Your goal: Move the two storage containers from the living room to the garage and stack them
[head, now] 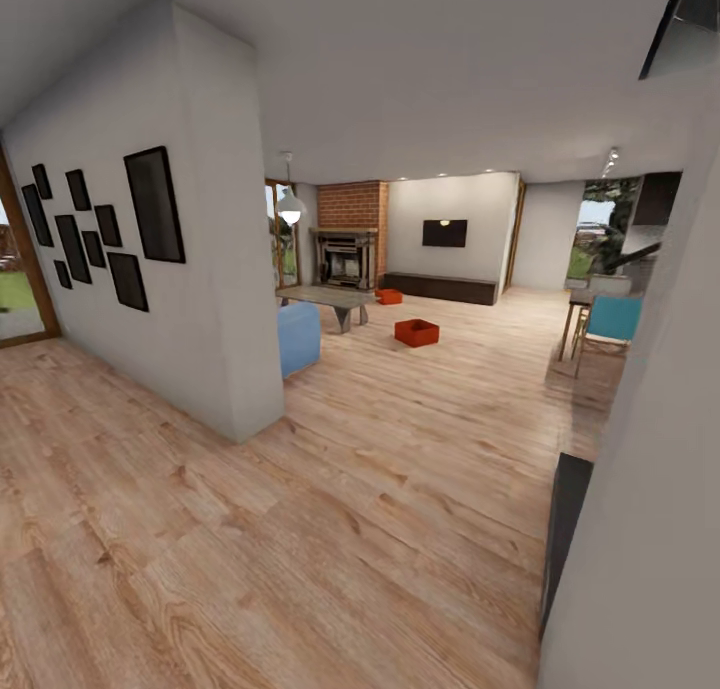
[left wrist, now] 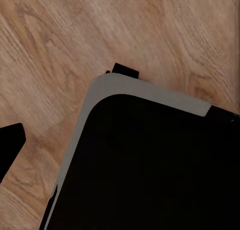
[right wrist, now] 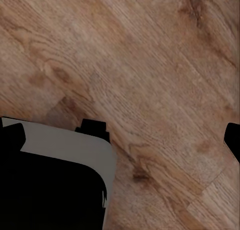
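Note:
Two orange-red storage containers sit on the light wood floor of the living room far ahead in the head view. The nearer container (head: 416,332) lies in open floor. The farther container (head: 389,296) rests by the brick fireplace (head: 351,209). Both wrist views look straight down at wood planks. My left gripper (left wrist: 120,140) hangs over my own dark base (left wrist: 150,170); one black fingertip (left wrist: 11,142) shows at the picture's edge. My right gripper (right wrist: 120,140) is open, with its fingertips (right wrist: 233,140) far apart and nothing between them.
A white partition wall (head: 215,309) with black picture frames juts out on the left. Behind it are a blue sofa (head: 298,336) and a coffee table (head: 330,297). A teal chair (head: 610,319) and a near wall with a dark panel (head: 565,519) stand at the right.

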Tool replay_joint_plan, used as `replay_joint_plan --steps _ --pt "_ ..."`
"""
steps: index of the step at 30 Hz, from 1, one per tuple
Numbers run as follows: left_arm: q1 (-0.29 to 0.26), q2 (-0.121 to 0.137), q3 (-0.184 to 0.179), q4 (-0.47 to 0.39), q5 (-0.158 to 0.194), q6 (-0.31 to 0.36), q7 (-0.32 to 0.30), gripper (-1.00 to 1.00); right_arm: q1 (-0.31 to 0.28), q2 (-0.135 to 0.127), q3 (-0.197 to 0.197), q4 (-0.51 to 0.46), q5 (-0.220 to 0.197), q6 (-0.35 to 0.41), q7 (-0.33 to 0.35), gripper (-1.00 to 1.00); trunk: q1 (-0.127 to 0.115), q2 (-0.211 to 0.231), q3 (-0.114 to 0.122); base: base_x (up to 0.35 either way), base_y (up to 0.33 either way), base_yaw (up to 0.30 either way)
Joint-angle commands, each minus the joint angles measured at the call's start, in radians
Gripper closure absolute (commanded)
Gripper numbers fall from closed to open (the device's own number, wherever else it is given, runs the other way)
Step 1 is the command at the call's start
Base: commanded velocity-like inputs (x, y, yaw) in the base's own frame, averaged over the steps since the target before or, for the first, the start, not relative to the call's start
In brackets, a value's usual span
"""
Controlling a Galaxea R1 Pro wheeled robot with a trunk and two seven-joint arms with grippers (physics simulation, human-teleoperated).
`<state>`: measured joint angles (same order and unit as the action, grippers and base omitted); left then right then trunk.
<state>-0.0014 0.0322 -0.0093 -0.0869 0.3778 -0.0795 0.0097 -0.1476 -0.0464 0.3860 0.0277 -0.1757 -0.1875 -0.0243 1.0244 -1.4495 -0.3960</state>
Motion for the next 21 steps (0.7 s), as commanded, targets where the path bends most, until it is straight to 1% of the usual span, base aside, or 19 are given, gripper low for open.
replay_joint_plan --steps 1,21 --pt "0.000 0.000 -0.001 -0.001 0.004 -0.002 0.001 -1.00 -0.001 0.000 0.008 0.003 -0.009 -0.005 0.000 -1.00 0.001 0.000 -0.001 0.326 0.000 0.003" --pt "0.000 0.000 -0.001 -0.001 0.004 -0.002 0.001 -1.00 -0.001 -0.002 0.012 0.003 -0.001 -0.006 0.000 -1.00 0.001 0.000 -0.001 0.326 0.000 0.000"
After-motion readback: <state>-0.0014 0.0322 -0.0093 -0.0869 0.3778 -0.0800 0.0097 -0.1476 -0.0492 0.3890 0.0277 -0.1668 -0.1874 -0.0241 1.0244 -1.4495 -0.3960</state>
